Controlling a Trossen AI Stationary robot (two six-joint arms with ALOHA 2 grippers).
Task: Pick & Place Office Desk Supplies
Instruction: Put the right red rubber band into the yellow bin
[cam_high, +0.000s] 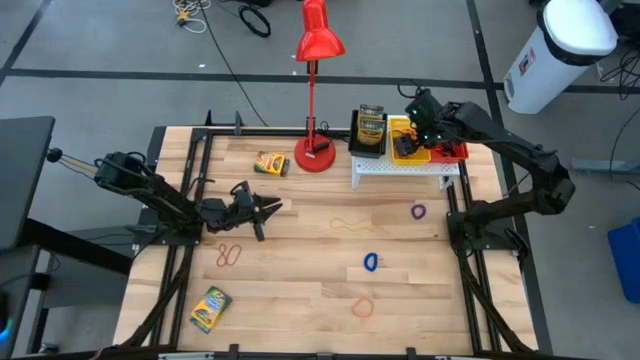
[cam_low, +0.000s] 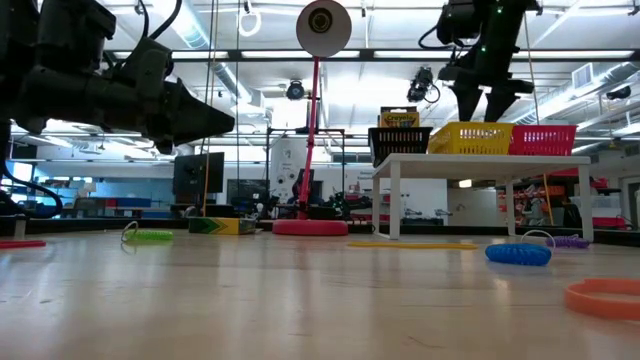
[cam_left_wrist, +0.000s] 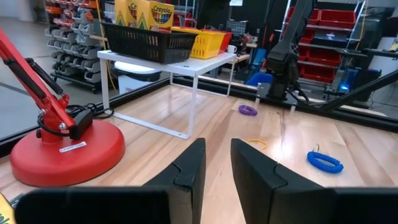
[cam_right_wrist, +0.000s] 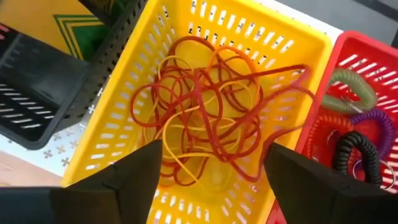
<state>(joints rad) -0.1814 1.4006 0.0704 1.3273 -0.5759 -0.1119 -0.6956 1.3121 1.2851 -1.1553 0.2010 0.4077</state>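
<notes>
Hovering claw: the right claw (cam_right_wrist: 211, 186) hangs over the yellow bin (cam_right_wrist: 155, 118), fingers spread apart, nothing between them.
Yellow bin contents: a tangle of red and tan rubber bands (cam_right_wrist: 211, 118) lies on its mesh floor.
Red bin: the red bin (cam_right_wrist: 373, 74) sits touching the yellow one and holds coiled loops in green, purple and black.
Black bin: the black bin (cam_high: 369, 140) stands on the other side of the yellow bin, with two crayon boxes (cam_high: 371, 123) upright inside.
Shelf: all three bins rest on a small white shelf (cam_high: 405, 168) at the back of the surface (cam_high: 300, 290).
Left claw: the left claw (cam_high: 272, 208) waits well above the surface near the red lamp (cam_high: 314, 155), fingers a little apart and empty.
Loose boxes: one crayon box (cam_high: 271, 163) lies beside the lamp base, another (cam_high: 210, 308) near the front left.
Loose loops: a red band (cam_high: 229, 256), a blue coil (cam_high: 371, 262), a purple coil (cam_high: 418, 211), a tan band (cam_high: 350, 226) and an orange band (cam_high: 362, 307) lie scattered, well apart.
</notes>
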